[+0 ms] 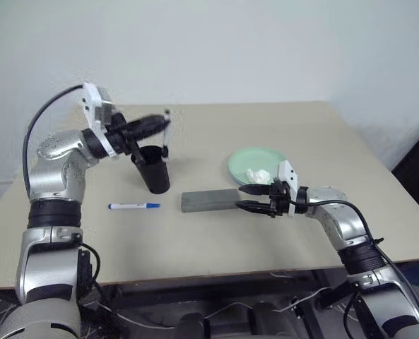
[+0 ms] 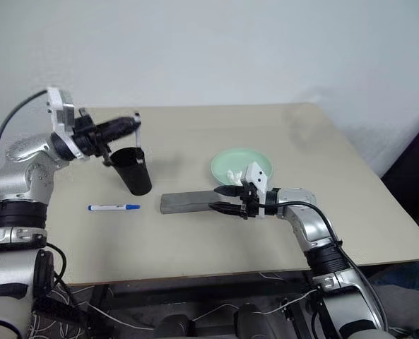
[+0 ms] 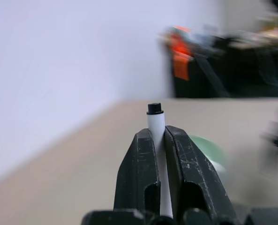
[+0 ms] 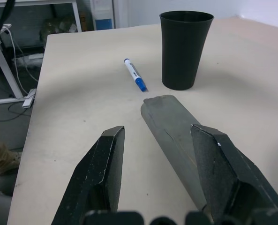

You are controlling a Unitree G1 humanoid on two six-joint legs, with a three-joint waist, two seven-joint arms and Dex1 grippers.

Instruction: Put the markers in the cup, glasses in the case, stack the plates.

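One marker (image 3: 156, 123) is pinched tight between the jaws of the left gripper (image 1: 152, 128), held in the air just above the black cup (image 1: 152, 168). The cup stands upright on the tan surface (image 1: 216, 240). A second marker (image 1: 133, 206) lies flat on the surface, near the cup. The grey case (image 1: 208, 200) lies closed beside it, toward the middle. The right gripper (image 1: 248, 198) is at the end of the case with its jaws wide, one on each side; I cannot tell if they touch it. Behind it sits the mint green plate (image 1: 246, 161) with crumpled white paper (image 1: 257, 174) on it.
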